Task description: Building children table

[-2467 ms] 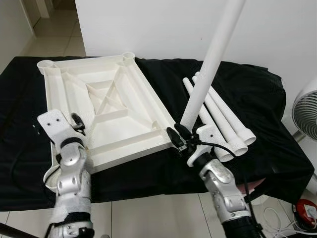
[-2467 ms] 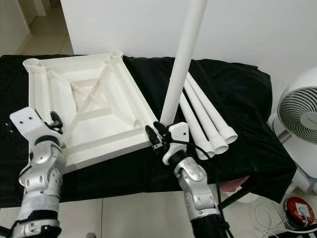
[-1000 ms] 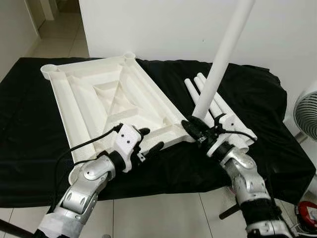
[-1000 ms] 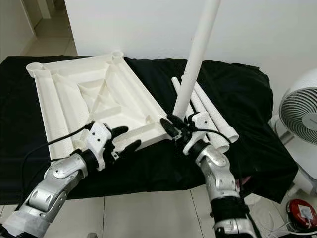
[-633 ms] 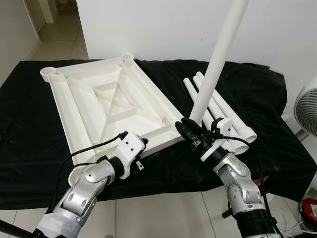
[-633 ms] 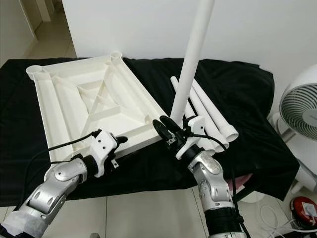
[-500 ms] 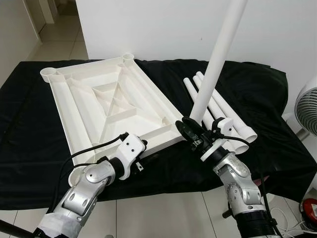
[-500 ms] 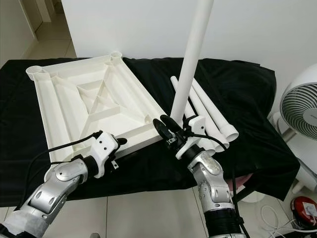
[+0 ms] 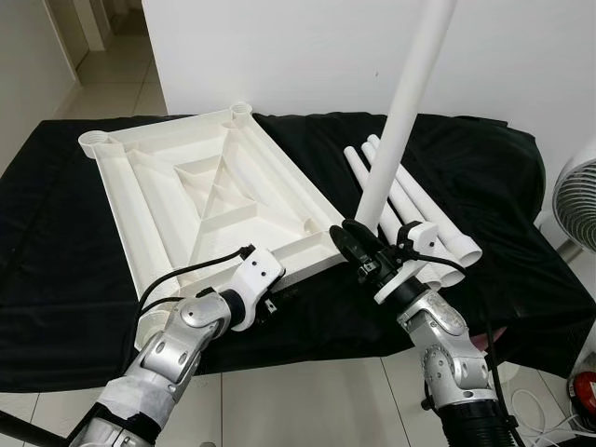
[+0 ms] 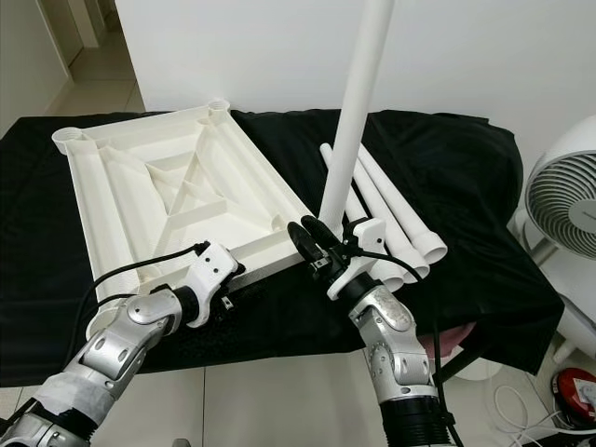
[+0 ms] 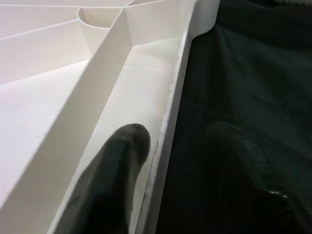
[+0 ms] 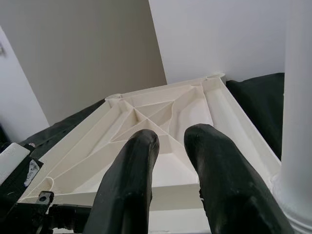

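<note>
The white tabletop (image 9: 149, 200) lies upside down on a black cloth. A white leg (image 9: 402, 107) stands upright at its near right corner. My right gripper (image 9: 352, 244) sits at the foot of that leg and points across the corner. In the right wrist view its fingers (image 12: 141, 161) are slightly apart with nothing between them, and the leg (image 12: 297, 97) rises beside them. My left gripper (image 9: 277, 298) is at the tabletop's near rim. In the left wrist view it straddles the rim (image 11: 168, 122), one finger (image 11: 122, 151) inside and the other out on the cloth.
Three spare white legs (image 9: 424, 214) lie side by side on the cloth right of the tabletop. A white fan (image 10: 563, 200) stands at the far right. A red object (image 10: 570, 384) and cables lie on the tiled floor. A white wall is behind.
My left arm has swung from the left side to the tabletop's near rim, and its fingers now straddle it. The upright leg and right gripper are still at the near right corner.
</note>
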Available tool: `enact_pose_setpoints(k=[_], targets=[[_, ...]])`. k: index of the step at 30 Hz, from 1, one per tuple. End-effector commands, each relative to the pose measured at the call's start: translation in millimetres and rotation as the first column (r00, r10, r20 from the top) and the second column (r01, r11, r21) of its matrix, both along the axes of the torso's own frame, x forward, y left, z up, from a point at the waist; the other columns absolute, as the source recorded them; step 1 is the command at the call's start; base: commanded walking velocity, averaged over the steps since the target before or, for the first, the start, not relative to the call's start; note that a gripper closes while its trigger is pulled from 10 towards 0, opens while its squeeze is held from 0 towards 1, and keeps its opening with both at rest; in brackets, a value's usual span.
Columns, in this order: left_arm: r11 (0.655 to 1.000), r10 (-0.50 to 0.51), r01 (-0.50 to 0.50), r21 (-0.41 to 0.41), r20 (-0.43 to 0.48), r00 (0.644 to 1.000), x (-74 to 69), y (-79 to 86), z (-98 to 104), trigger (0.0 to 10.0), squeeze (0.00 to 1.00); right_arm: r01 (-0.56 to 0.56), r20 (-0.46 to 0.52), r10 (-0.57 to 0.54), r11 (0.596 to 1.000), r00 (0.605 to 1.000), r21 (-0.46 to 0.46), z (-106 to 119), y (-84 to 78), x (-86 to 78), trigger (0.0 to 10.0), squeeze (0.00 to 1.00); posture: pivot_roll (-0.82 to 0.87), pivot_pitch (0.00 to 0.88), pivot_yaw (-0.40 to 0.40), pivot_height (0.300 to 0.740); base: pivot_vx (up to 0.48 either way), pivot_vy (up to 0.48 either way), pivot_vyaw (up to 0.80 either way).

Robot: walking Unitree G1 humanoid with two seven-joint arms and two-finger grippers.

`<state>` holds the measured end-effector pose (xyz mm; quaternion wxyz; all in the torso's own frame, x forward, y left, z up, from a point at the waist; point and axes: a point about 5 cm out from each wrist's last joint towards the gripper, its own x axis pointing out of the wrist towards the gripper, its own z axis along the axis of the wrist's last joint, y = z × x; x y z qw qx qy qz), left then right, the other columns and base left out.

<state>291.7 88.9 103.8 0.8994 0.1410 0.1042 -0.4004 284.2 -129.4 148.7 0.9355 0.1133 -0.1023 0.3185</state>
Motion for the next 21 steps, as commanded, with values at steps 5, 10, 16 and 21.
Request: enact_pose_setpoints(k=[5,10,16,21], targets=[[0.932,0.353,-0.354,0.082,0.019,0.935,20.4,30.1,-6.6,0.0,0.00,-0.001,0.002,0.001,1.000,1.000,-0.008,2.7,2.2,0.9,10.0,0.00,-0.08,0.000,-0.002,0.740,0.000,0.000,0.00],[0.903,0.417,-0.416,0.110,0.009,0.909,20.7,37.9,-9.5,0.0,0.00,0.012,-0.003,-0.012,1.000,1.000,-0.011,1.9,1.7,0.3,10.0,0.00,-0.08,0.000,0.004,0.740,0.000,0.000,0.00],[0.898,0.426,-0.423,0.119,-0.005,0.905,15.8,39.4,-13.2,0.0,0.00,0.017,-0.008,-0.017,1.000,1.000,-0.012,0.4,1.9,-0.4,10.0,0.00,-0.08,0.000,0.004,0.740,0.000,0.000,0.00],[0.879,0.467,-0.462,0.119,-0.016,0.884,9.8,43.2,-15.2,0.0,0.00,0.017,-0.011,-0.017,1.000,1.000,-0.020,-0.9,2.1,-0.9,10.0,0.00,-0.08,0.000,0.007,0.740,0.000,0.000,0.00]])
